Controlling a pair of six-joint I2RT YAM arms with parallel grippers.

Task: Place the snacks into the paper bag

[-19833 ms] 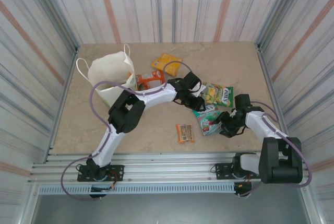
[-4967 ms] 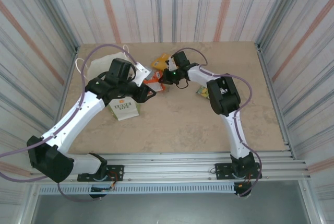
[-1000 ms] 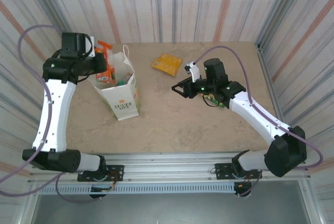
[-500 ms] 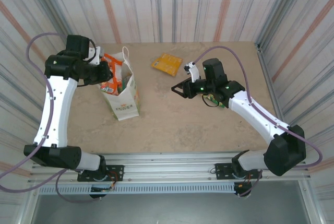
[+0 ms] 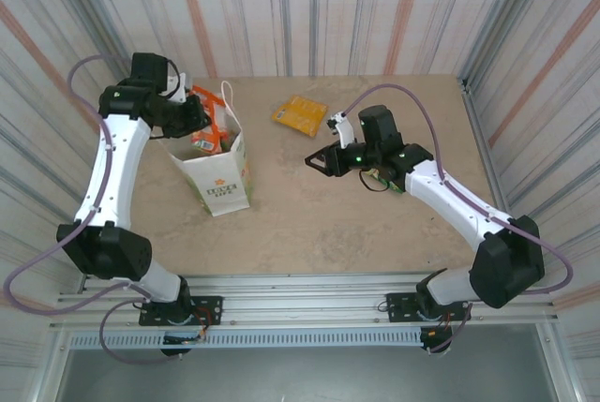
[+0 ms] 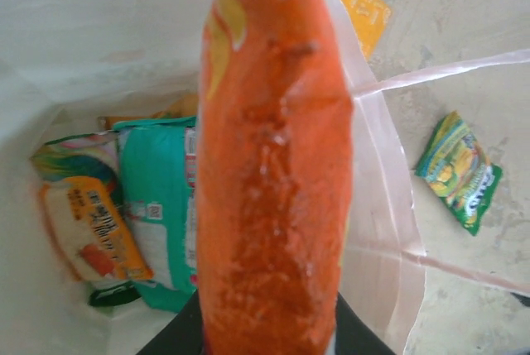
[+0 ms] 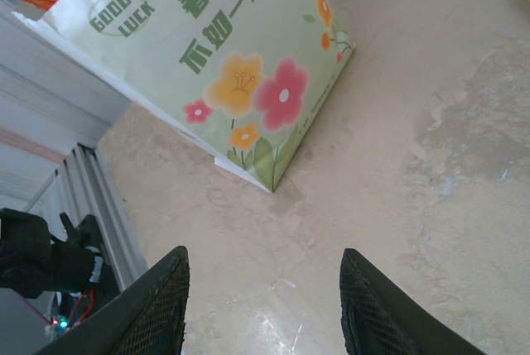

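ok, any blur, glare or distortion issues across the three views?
Left wrist: the orange shiny packet is close to the lens and soft; the teal packet inside the cream-white flower-print paper bag reads sharper. Right wrist: crisp on the bag's print, mild sheen on the beige table, right claw dark, low detail. Top external: even light, soft shadows, striped walls splay outward from the wide lens.

White arms (image 5: 101, 172) w/ black joints, purple cables (image 5: 28, 266) (green LED (image 5: 355, 148) on right).

Packets (image 6: 157, 206) in bag (image 6: 83, 49), two outside
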